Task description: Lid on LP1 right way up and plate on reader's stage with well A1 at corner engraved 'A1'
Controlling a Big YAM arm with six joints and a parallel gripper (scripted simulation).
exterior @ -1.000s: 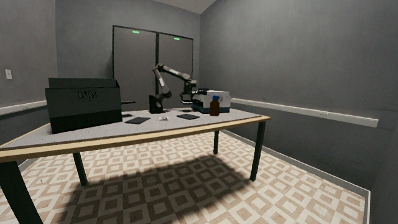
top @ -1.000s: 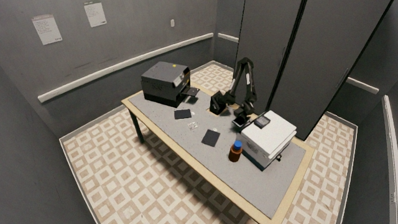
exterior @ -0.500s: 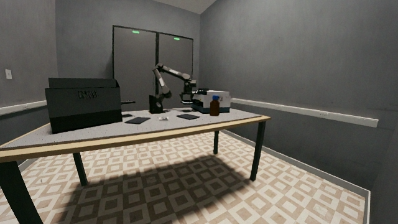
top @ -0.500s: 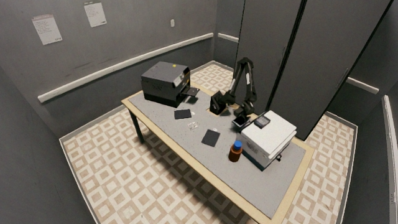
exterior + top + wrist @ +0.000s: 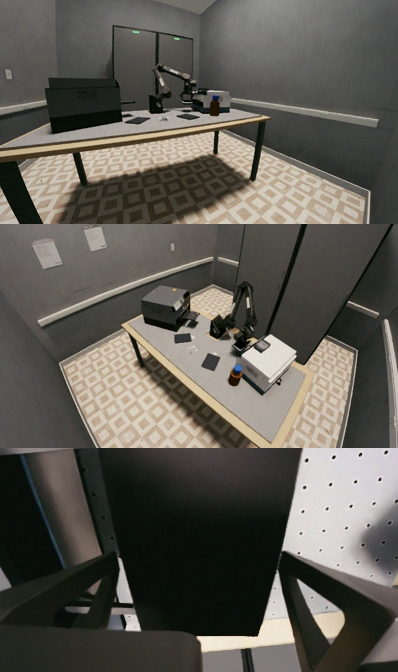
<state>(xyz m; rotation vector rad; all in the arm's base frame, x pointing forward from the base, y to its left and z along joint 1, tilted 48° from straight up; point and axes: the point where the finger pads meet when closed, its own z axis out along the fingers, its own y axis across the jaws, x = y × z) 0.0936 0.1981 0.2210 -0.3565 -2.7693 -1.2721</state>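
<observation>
- Held the tool point(image 5: 242, 340) point(image 5: 186, 97) point(image 5: 198, 560) fully released, with nothing gripped, its fingers wide on either side of a dark rectangular block point(image 5: 200, 538) in the wrist view.
- Could not tell plate from lid in that block, nor whether the fingers touched it.
- Placed the tool at 9 o'clock of the dispenser point(image 5: 268, 358) point(image 5: 209, 99), seen from the top, at its stage side.
- Saw the dispenser, white, at 3 o'clock on the worktop point(image 5: 174, 354) point(image 5: 99, 134) point(image 5: 350, 513).
- Found the bottle point(image 5: 235, 378) point(image 5: 214, 107) upright, blue-capped, just beside the dispenser at its 8 o'clock.
- Saw the reader point(image 5: 164, 310) point(image 5: 84, 104), dark, at 10 o'clock on the worktop, its stage point(image 5: 190, 315) point(image 5: 128, 102) jutting out toward 3 o'clock.
- Spotted one dark pad point(image 5: 183, 338) point(image 5: 137, 120) at 5 o'clock of the reader, another point(image 5: 211, 361) point(image 5: 188, 116) near mid-worktop.
- Could not read which was LP1.
</observation>
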